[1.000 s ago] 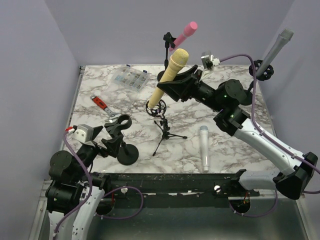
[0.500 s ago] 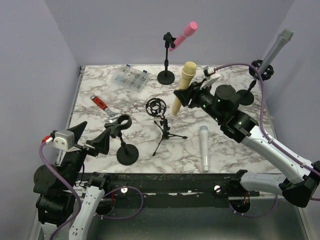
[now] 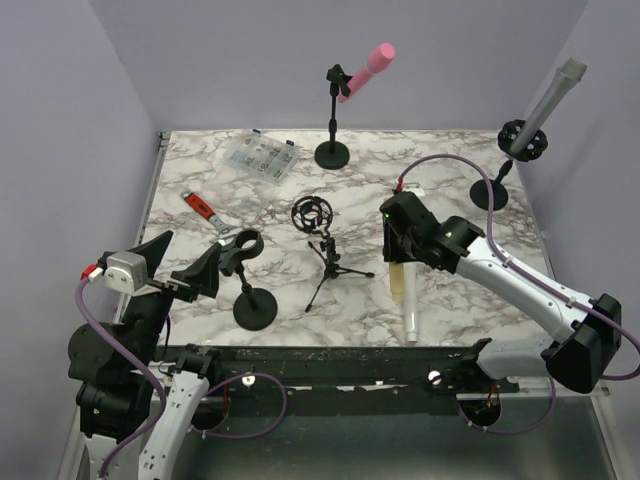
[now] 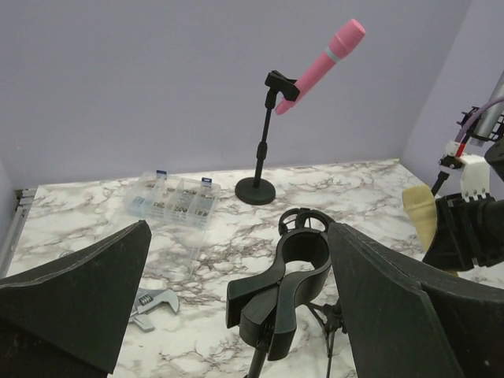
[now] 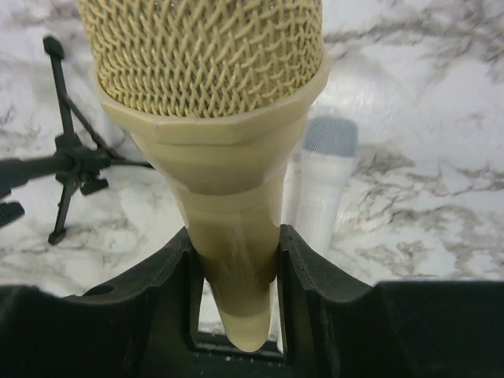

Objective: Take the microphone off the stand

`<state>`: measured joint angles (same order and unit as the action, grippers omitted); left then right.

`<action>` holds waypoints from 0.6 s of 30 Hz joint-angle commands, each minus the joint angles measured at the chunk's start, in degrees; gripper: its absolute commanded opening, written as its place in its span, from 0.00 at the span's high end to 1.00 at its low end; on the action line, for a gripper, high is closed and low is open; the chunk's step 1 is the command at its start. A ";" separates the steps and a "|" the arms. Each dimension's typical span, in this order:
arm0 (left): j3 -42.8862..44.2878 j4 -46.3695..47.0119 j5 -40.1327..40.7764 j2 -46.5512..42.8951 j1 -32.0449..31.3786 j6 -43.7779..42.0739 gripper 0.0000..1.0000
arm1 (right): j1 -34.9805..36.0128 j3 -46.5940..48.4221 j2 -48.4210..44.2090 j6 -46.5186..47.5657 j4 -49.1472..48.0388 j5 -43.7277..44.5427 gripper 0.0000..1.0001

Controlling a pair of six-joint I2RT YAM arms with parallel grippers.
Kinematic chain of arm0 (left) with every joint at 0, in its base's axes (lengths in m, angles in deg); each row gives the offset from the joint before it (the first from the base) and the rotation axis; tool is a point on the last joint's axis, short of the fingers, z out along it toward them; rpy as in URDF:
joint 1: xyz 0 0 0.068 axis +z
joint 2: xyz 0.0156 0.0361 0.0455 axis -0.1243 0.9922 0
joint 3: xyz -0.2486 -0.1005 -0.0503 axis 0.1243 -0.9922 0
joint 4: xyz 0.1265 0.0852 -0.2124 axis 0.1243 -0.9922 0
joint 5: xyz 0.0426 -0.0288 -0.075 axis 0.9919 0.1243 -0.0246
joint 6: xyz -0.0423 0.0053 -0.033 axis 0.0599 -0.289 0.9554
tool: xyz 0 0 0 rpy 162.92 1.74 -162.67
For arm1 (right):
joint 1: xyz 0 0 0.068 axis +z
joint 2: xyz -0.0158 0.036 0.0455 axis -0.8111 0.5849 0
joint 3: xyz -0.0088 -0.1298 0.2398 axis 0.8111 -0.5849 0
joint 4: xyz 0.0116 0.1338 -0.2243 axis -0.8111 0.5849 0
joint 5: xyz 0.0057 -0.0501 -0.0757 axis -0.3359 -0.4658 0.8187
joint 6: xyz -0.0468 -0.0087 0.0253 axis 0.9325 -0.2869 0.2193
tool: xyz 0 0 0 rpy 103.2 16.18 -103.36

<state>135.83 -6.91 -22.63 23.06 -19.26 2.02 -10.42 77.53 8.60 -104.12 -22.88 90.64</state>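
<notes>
Task's thing: the cream microphone [image 5: 213,94] is out of its mount, clamped in the right pincer [image 5: 235,272] and held low over the bench [image 3: 195,175], well right of the tripod stand [image 3: 322,250].
Stand: its ring mount at the top is empty, and the tripod is upright on its legs.
Right pincer: closed on the microphone's tapered handle, mesh head pointing towards the wrist.
Neighbour: a white microphone [image 3: 409,315] lies flat on the bench just beside the cream one; whether the two touch, I cannot tell.
Left pincer [image 3: 182,265]: wide open and gripping nothing, near the empty black clip stand [image 3: 247,285].
Others: a pink microphone [image 3: 368,68] and a grey microphone [image 3: 550,100] sit in their own stands at the back.
Done: the lift-out, by the look of it.
Left: probably only laying the cream microphone down and releasing it; it is not yet released.
</notes>
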 commanded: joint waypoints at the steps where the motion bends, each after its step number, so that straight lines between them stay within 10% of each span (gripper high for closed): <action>1: -0.86 1.01 1.03 -1.18 -0.10 -0.32 0.01 | 0.04 -2.73 1.62 -6.50 7.67 -12.32 0.99; 18: -1.95 0.19 0.61 -2.58 -0.12 0.50 0.01 | 0.07 -17.54 6.33 -12.83 -7.03 -16.56 0.99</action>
<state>134.39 -6.76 -22.28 21.53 -19.26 2.07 -10.42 60.57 13.48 -114.79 -25.83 73.24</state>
